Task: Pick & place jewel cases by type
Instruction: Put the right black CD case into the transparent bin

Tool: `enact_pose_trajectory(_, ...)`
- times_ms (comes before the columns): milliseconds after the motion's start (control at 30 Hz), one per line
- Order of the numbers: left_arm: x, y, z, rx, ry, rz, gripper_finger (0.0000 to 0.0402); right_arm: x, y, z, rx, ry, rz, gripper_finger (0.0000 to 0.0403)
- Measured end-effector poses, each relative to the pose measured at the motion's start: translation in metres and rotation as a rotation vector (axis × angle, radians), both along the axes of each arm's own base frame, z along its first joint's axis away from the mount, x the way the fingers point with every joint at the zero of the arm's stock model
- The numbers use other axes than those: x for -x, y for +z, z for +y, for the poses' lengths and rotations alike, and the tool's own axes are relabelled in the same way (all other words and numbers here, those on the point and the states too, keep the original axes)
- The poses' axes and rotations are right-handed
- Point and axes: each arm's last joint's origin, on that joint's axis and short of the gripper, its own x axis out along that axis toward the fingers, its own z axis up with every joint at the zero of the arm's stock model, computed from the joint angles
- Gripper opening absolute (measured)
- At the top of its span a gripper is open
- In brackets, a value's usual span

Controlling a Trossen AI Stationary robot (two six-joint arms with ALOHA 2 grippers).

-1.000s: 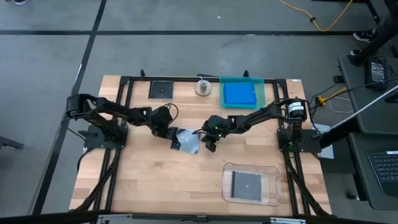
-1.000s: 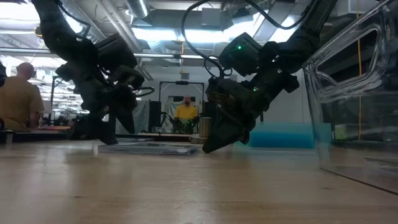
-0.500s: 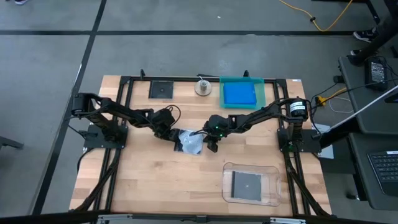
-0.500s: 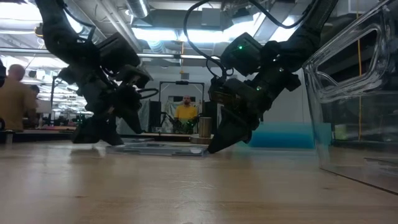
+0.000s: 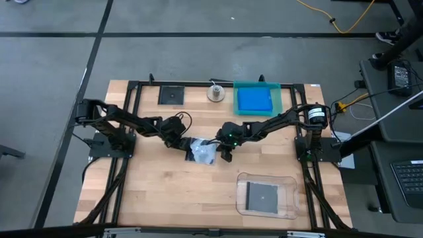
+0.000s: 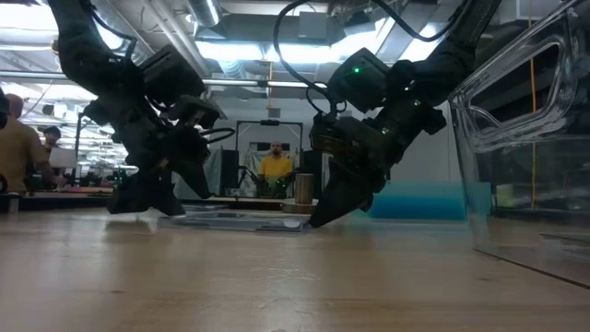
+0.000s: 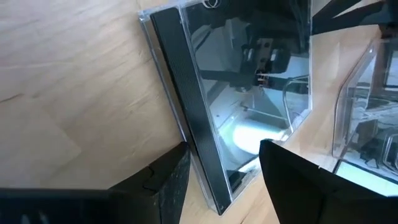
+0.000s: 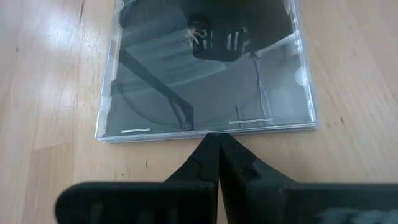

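**Two grippers flank one dark case at mid-table**

Far left first: the left gripper [image 5: 182,140] sits low at the left edge of the dark jewel case [image 5: 201,151], which lies flat on the wooden table [image 5: 152,192] near the middle. From its wrist camera the two fingers [image 7: 163,181] stand a moderate way apart, straddling the near edge of the case without visibly closing on it. My read is that this arm is lining up to grasp the case.

On to the case itself: glossy and reflective, dark tray inside a clear shell.

Now the right gripper [image 5: 225,151], at the case's opposite edge. Its fingers [image 8: 211,163] are pressed together into one wedge, tip touching the seam at the rim. That looks like a brace rather than a grab.

Further right, sorting is under way: blue cases [image 5: 254,100] sit in the teal tray [image 5: 277,96] at the back, a dark one [image 5: 262,196] in the clear tray [image 5: 291,182] at the front, and another dark case [image 5: 170,94] waits at the back edge beside a round metal object [image 5: 215,92].

Hard to judge: how many blue cases are stacked, and whether the wedge tip has got under the rim. The low view shows people in the room behind, too distant to matter.
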Motion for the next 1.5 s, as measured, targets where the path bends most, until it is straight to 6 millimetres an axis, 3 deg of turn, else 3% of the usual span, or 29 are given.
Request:
enact_pose_trajectory(333, 0.007, 0.035, 0.003, -0.067, 0.100, -0.105, 0.0181, 0.000, 0.000, -0.002, 0.004, 0.001, 0.001, 0.0004)
enact_pose_trajectory(667, 0.003, 0.076, 0.002, -0.104, 0.054, -0.248, 0.0179, -0.001, 0.000, -0.008, 0.019, 0.003, -0.011, 0.0004)
enact_pose_trajectory(967, -0.012, 0.062, 0.005, -0.094, -0.015, -0.150, 0.0179, -0.002, 0.001, -0.010, 0.026, -0.004, -0.025, 0.0004)
enact_pose_trajectory(1067, -0.024, 0.066, 0.009, -0.096, -0.037, -0.189, 0.0179, -0.002, 0.001, -0.010, 0.025, -0.005, -0.023, 0.0004)
enact_pose_trajectory(1167, -0.024, 0.055, 0.012, -0.072, -0.042, -0.126, 0.0180, -0.002, 0.001, -0.010, 0.021, -0.002, -0.020, 0.0004)
enact_pose_trajectory(1267, -0.026, 0.061, 0.019, -0.088, -0.004, -0.152, 0.0179, -0.002, 0.001, -0.010, 0.016, 0.003, -0.018, 0.0004)
enact_pose_trajectory(1500, -0.016, 0.060, 0.027, -0.063, 0.026, -0.089, 0.0125, -0.001, 0.000, -0.010, 0.027, 0.021, -0.021, 0.0004)
